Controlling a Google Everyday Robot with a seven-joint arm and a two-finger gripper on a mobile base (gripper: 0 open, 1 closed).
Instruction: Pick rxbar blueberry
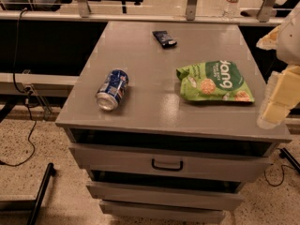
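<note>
The rxbar blueberry (pixel 164 38) is a small flat dark bar lying at the far middle of the grey cabinet top (pixel 150 78). My gripper (pixel 276 107) hangs at the right edge of the view, over the cabinet top's right edge, about midway back, well away from the bar and nearer to me. It holds nothing that I can see.
A blue soda can (pixel 112 90) lies on its side at the front left. A green snack bag (pixel 214 82) lies at the right, between the gripper and the bar. Drawers (pixel 167 163) face me below. A clear bottle (pixel 233 0) stands behind the cabinet.
</note>
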